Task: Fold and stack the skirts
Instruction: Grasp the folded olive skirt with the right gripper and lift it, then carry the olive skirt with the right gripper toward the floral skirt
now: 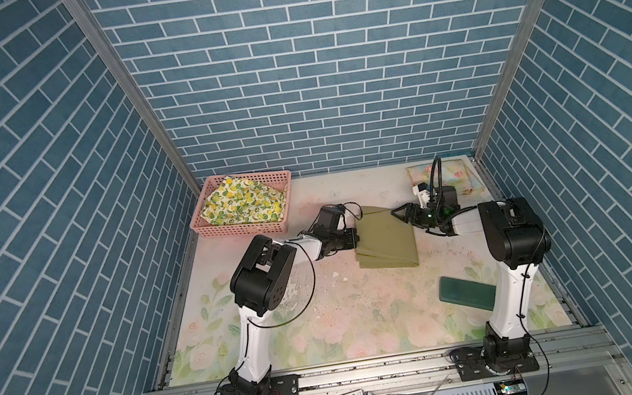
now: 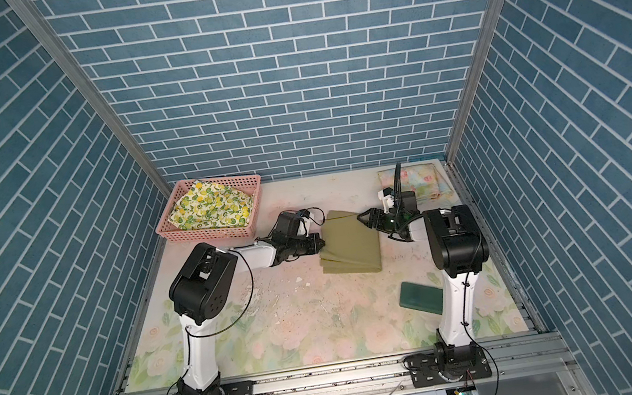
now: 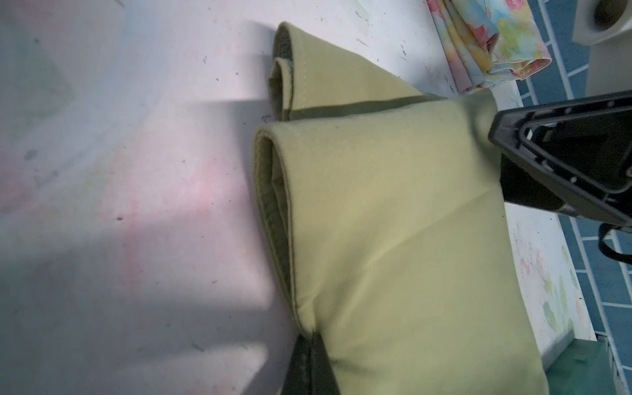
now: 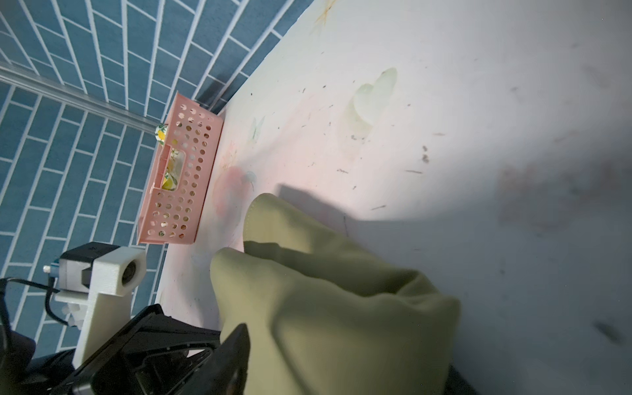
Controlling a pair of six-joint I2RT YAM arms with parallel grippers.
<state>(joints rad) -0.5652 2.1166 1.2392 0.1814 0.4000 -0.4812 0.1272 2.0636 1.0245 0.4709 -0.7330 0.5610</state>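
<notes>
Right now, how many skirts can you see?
3. The white lemon-print cloth skirt in the pink perforated plastic basket, the plain olive green cloth skirt centrally, the pastel floral cloth skirt far right. More may hide beneath.

In both top views the whole tabletop [image 1: 365, 317] is being looked down on from high above its near edge, with the lenses being aimed toward the back wall [image 1: 315, 81]; nearly the same scene is being covered by both. The left wrist camera [image 4: 116, 273] is being held low and near the olive skirt [image 3: 393, 239], and is being pointed across it toward the far right corner, where the pastel floral skirt [image 3: 485, 44] and the right wrist camera [image 3: 602, 24] are being caught. That camera is being held near the same cloth and faced toward the far left corner, where the pink basket [image 4: 184, 178] is being taken in. The olive skirt is being shared by all four views.
</notes>
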